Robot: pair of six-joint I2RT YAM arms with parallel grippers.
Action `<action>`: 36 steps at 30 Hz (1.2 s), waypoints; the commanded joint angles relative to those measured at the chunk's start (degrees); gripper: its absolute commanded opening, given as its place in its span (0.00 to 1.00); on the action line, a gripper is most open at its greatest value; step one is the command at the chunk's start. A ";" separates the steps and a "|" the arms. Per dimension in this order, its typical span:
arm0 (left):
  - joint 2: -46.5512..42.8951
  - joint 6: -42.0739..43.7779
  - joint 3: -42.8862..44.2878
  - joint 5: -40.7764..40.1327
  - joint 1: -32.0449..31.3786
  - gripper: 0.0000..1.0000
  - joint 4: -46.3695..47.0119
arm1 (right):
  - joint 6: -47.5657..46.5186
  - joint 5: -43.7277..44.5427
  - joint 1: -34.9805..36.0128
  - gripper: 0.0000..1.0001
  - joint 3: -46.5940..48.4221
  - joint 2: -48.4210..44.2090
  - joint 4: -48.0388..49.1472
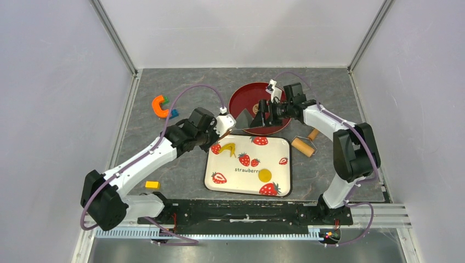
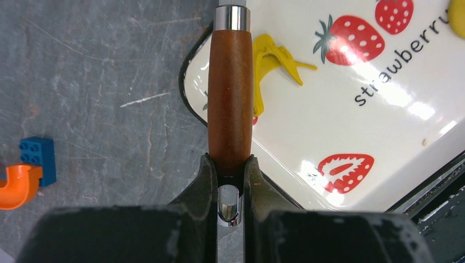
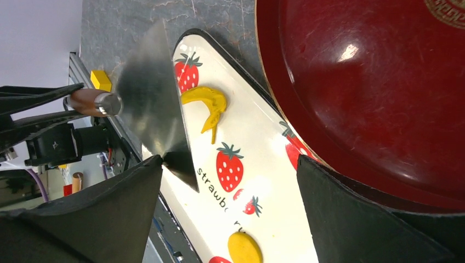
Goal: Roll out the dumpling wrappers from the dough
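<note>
1. Fingers of the left arm (image 2: 204,181), seen from the left wrist, are clamped on the brown wooden handle (image 2: 230,93) of a scraper. The handle points out over one rounded corner of the white rectangular strawberry-print tray (image 2: 384,109). A curved irregular yellow dough scrap (image 2: 268,60) lies on the tray just beside the handle. A blue toy brick (image 2: 38,156) and an orange curved plastic piece (image 2: 19,183) touch each other on the grey stone-look worktop (image 2: 109,82).

2. Right wrist view: the right arm's black fingers (image 3: 109,208) stand wide apart with nothing between them. They hang above the tray where it meets the rim of the round dark red plate (image 3: 373,82). The scraper's flat shiny metal blade (image 3: 151,104) is over the near left part of the plate. The dumpling wrapper (image 3: 244,247), a small flat round yellow disc, lies on the tray, well apart from the scrap. A small yellow block (image 3: 100,78) sits on the worktop beyond the blade.

3. Top view: the tray lies mid-worktop and the plate just behind its far edge. The wrapper (image 1: 265,175) is near the tray's near edge, right of centre, and the scrap at its far left corner. A wooden roller (image 1: 303,145) lies just beside the tray's right edge.
</note>
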 commanded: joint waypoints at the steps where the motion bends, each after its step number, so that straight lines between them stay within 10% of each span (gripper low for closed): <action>1: -4.10 2.93 0.31 1.24 -0.35 0.02 5.56 | 0.04 0.30 0.52 0.92 -0.91 1.39 1.52; 20: -6.81 3.90 -4.02 0.13 -0.35 0.02 7.98 | -3.13 6.51 -2.05 0.95 -4.34 -6.12 0.74; 36: -12.21 21.50 -13.61 8.82 -1.00 0.02 7.98 | -7.03 18.51 -7.24 0.95 -21.56 -20.38 -9.98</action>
